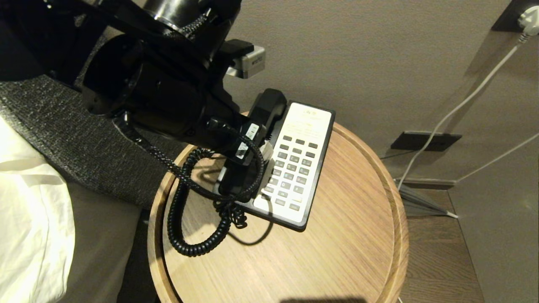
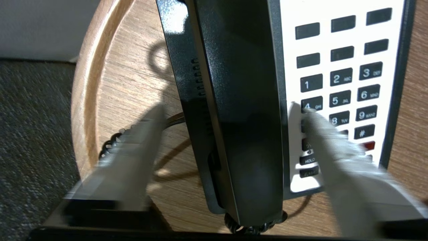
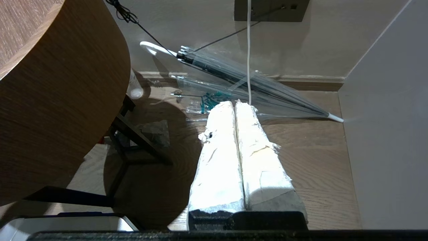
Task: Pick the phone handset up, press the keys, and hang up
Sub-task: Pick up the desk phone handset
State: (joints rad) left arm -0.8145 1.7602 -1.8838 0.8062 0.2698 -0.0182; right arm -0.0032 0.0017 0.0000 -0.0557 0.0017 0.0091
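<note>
Two pale fingers of the left tool are filling the lower part of the left wrist view, and they are standing wide apart, one on each side of the handset, without touching it as far as I can see. One finger is hanging over the wooden surface beside the phone's black edge, the other is hanging over the keys near the 4.

In the head view the handset is lying in its cradle along the left side of the phone, at the middle of the frame, with the coiled cord looping down to the lower left.

I judge that the step is the grasp, not yet made. To do it well, the tool should be coming lower until both fingers are beside the handset's flanks, and centred, so that the finger over the keys is not pressing any of them. Closing near the middle of the handset should be keeping it balanced when lifted, and the cord should be left free.

Right tool, low at the frame's middle over the floor, is parked with fingers together.
</note>
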